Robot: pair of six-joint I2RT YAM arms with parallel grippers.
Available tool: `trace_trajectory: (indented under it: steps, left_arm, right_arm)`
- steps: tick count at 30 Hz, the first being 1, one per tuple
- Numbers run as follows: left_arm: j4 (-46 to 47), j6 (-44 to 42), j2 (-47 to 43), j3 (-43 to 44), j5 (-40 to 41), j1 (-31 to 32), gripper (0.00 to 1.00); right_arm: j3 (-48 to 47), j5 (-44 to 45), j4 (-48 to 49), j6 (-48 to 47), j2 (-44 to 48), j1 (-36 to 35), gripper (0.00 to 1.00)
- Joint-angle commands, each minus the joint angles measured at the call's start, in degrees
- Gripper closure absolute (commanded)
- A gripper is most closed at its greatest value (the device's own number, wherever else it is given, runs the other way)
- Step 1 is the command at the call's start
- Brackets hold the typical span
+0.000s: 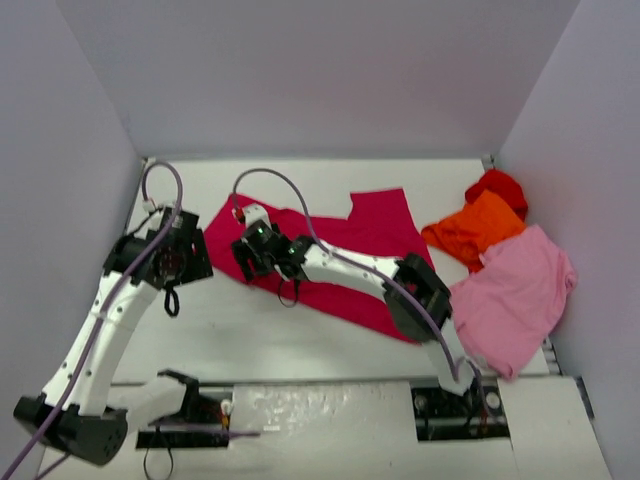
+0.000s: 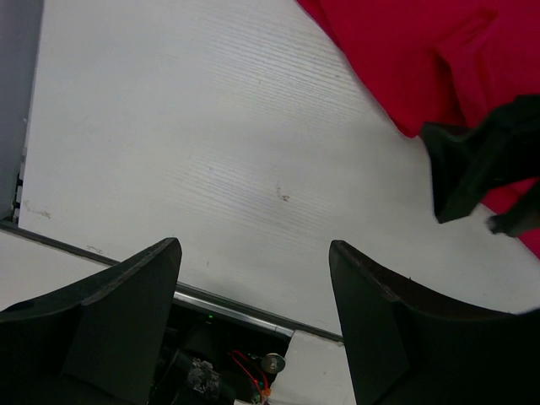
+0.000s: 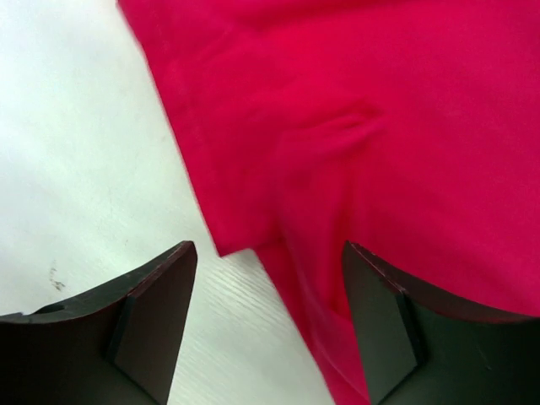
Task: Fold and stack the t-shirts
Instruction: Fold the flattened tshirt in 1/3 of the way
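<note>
The crimson-magenta t-shirt (image 1: pixel 350 250) lies spread flat across the middle of the table. My right gripper (image 1: pixel 252 255) hovers over its left end. In the right wrist view that gripper (image 3: pixel 270 249) stands open, and a corner of the shirt (image 3: pixel 380 110) lies on the table below the gap, touching neither finger. My left gripper (image 1: pixel 175 262) is left of the shirt over bare table. It is open (image 2: pixel 253 245) and holds nothing, and the shirt's edge (image 2: pixel 405 51) shows at the upper right. Piled at the right are the light pink (image 1: pixel 515 295), orange (image 1: pixel 475 228) and red (image 1: pixel 497 185) t-shirts.
Grey walls close in the table on the left, back and right. A metal rail (image 2: pixel 236 308) runs along the near edge, with slots of wiring in front of it. The right gripper's black body (image 2: pixel 481 169) shows in the left wrist view.
</note>
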State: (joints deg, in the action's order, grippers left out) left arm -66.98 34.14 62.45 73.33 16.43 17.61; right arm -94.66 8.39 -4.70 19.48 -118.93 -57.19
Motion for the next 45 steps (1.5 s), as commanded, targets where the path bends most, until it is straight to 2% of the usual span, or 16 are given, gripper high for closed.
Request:
trace_trajectory:
  steps: [1,14,19,22,24,25,27,32,36,45]
  left_arm:
    - [0.71,0.88,-3.89,-0.07,3.88,-0.45,0.32]
    - [1.94,0.84,-4.55,-2.85,2.39,-0.55,0.32]
    - [1.44,0.75,-5.37,-2.93,3.21,-0.55,0.32]
    - [1.52,0.86,-5.60,-3.32,3.32,-0.55,0.32]
    - [1.65,0.93,-5.67,-3.52,3.20,-0.55,0.32]
    - [1.81,0.93,-5.67,-3.68,3.03,-0.55,0.32]
    - [2.01,1.01,-5.75,-4.04,2.76,-0.55,0.32]
    - [2.47,1.02,-5.49,-4.49,2.29,-0.55,0.32]
    - [3.02,1.02,-5.30,-5.17,2.00,-0.55,0.32]
    - [2.97,0.66,-4.64,-6.62,2.64,-0.55,0.32]
  right_arm:
    - [-10.09,-5.13,-1.69,-4.01,-7.14,-0.99,0.35]
    - [-7.97,-4.79,-1.80,-1.39,-7.48,-1.54,0.38]
    - [-7.05,-1.06,-1.96,-2.05,-2.78,-2.45,0.39]
    - [-7.40,-1.55,-2.31,-2.06,0.48,-3.79,0.53]
    - [-7.43,-0.25,-2.74,-1.91,2.87,-5.63,0.74]
    - [-7.32,0.96,-3.18,-1.69,3.81,-6.41,0.89]
    - [-6.75,1.74,-3.84,-0.70,5.07,-7.31,0.99]
    - [-2.20,0.14,-4.35,1.80,5.47,-7.58,1.00]
    - [0.90,-1.05,-4.09,2.93,1.84,-7.58,1.00]
    - [-1.72,0.05,-3.93,1.29,-3.84,-7.14,1.00]
